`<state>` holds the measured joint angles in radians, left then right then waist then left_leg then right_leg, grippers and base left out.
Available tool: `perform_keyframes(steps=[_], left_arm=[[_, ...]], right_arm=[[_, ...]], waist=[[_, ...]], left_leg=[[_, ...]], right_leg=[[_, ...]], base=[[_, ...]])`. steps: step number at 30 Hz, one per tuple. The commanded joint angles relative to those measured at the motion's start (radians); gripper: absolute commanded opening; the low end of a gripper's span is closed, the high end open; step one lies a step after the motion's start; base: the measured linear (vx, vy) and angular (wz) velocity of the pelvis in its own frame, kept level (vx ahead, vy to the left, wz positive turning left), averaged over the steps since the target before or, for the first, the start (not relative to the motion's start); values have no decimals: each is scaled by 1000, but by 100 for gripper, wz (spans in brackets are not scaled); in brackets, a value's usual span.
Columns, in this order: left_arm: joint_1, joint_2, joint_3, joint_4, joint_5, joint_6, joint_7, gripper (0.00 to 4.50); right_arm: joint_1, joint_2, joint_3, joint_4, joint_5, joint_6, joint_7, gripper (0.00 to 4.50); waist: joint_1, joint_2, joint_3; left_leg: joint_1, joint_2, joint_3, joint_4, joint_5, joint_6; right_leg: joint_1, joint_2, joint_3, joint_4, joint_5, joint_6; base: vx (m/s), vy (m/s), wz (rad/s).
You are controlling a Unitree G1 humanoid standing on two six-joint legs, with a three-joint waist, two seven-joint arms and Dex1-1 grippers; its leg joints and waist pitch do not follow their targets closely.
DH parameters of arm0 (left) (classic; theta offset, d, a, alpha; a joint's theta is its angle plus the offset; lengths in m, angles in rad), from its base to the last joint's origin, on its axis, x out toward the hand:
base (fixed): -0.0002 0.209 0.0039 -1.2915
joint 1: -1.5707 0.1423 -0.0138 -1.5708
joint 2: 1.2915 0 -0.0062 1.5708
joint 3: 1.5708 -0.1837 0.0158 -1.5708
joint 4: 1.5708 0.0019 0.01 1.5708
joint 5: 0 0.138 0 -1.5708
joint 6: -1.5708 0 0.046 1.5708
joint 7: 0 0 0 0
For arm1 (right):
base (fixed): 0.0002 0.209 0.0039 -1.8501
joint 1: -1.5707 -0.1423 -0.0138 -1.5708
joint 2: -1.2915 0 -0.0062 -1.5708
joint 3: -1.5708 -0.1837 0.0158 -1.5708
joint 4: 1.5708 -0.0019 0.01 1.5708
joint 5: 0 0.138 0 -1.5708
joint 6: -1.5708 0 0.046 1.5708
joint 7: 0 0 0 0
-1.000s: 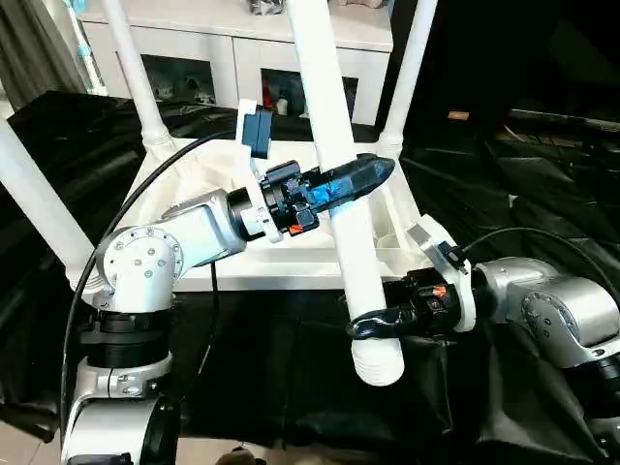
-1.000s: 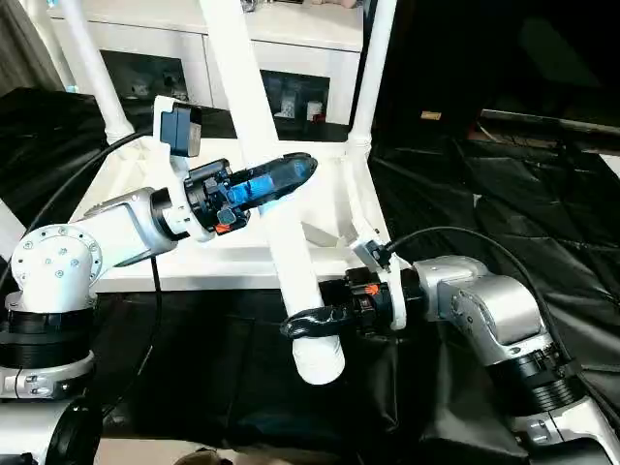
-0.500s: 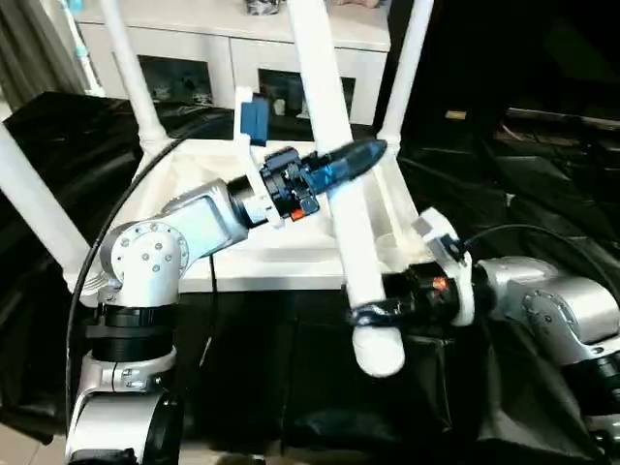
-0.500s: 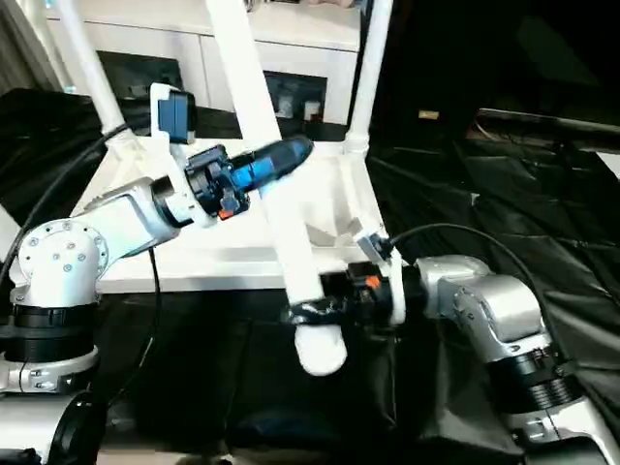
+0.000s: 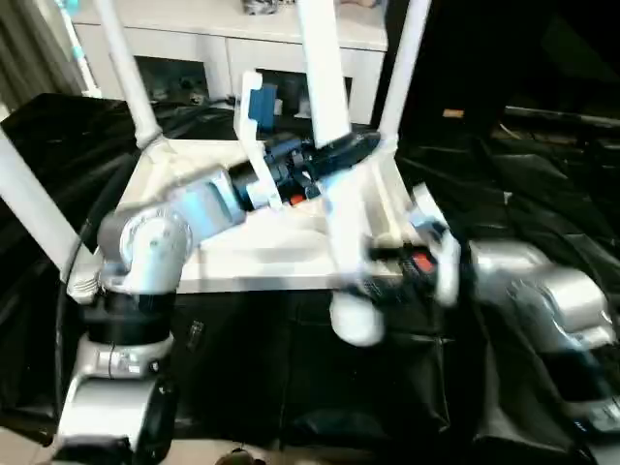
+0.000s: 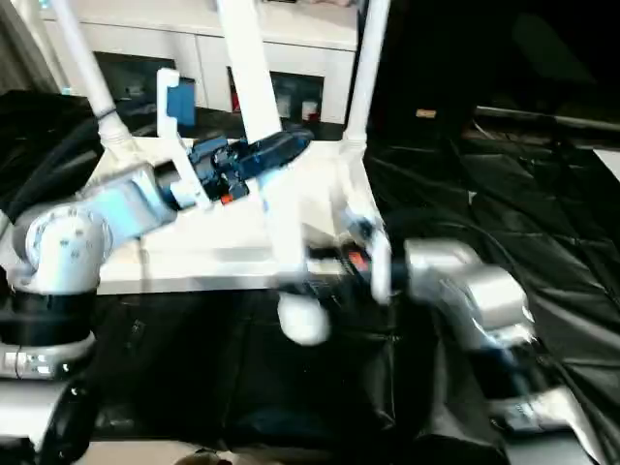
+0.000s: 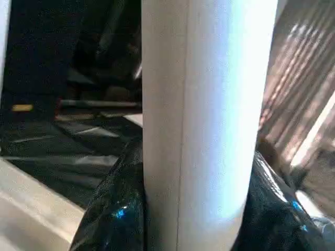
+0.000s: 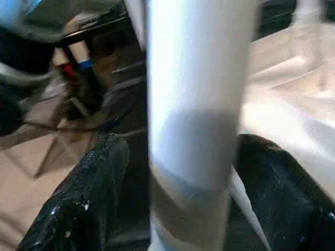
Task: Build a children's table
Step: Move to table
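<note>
The children's table lies upside down: its white tabletop [image 5: 242, 254] rests on black cloth with three white legs standing in corner sockets, at the far left [image 5: 124, 68], far right [image 5: 407, 58] and near left [image 5: 29, 203]. A fourth leg [image 5: 337, 208] leans steeply over the near right corner, its thick end [image 5: 355, 322] hanging below the tabletop's front edge. My left gripper [image 5: 339, 155] is shut on this leg's middle, with both black fingers [image 7: 112, 209] pressed to it. My right gripper [image 5: 373, 286] straddles the leg's lower part, its fingers [image 8: 84, 198] standing off the leg.
A white cabinet [image 5: 223, 44] with glass doors stands close behind the table. Crumpled black cloth [image 5: 523, 184] covers the ground all around. My left arm's black cable [image 5: 68, 320] loops at the left.
The right gripper's fingers have spread away from the leg. The left gripper has tipped the leg more upright, so its thick end has moved up and to the left. The picture has shifted too.
</note>
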<state>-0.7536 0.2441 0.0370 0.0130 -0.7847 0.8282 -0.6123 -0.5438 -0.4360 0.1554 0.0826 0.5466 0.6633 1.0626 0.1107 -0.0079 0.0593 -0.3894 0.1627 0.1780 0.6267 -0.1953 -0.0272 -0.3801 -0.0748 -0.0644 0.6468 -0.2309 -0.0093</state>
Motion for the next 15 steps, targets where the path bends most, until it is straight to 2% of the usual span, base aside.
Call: perform_keyframes(steps=[1, 5, 7, 8, 11, 15], left_arm=[[-17, 11, -22, -18, 23, -13, -10, 170], [-16, 20, -38, -18, 36, -21, -22, 170], [-19, 22, -42, -18, 43, -21, -30, 170], [-22, 22, -43, -18, 51, -24, -36, 170], [-27, 25, -46, -17, 57, -30, -43, 170], [-33, 35, -53, -17, 64, -37, -61, 170]], right_arm=[[-8, 16, -25, -2, -17, 1, -51, 347], [-4, 32, -17, -16, -27, 7, -69, 347], [-2, 33, -9, -20, -32, 12, -78, 347], [-3, 33, -5, -18, -35, 27, -91, 347], [-6, 34, 0, -14, -35, 57, -110, 347], [-3, 24, 28, -15, -31, 113, -99, 347]], waist=[[1, 9, -70], [2, 11, -73], [1, 10, -71], [1, 6, -70], [1, 8, -68], [2, 8, -69]], left_leg=[[25, 70, -30, -81, -85, -18], [24, 68, -29, -79, -73, -15], [23, 68, -29, -81, -87, -19], [23, 68, -29, -82, -95, -22], [24, 69, -29, -84, -111, -29], [24, 69, -30, -84, -97, -28]], right_leg=[[45, -82, 54, -69, 7, -250], [47, -81, 52, -65, 62, -258], [48, -81, 53, -66, 48, -255], [49, -82, 53, -68, 33, -252], [47, -83, 54, -71, -2, -247], [48, -82, 54, -69, 14, -245]], base=[[0, 0, 0], [0, 0, 0], [0, 0, 0], [0, 0, 0], [0, 0, 0], [0, 0, 0]])
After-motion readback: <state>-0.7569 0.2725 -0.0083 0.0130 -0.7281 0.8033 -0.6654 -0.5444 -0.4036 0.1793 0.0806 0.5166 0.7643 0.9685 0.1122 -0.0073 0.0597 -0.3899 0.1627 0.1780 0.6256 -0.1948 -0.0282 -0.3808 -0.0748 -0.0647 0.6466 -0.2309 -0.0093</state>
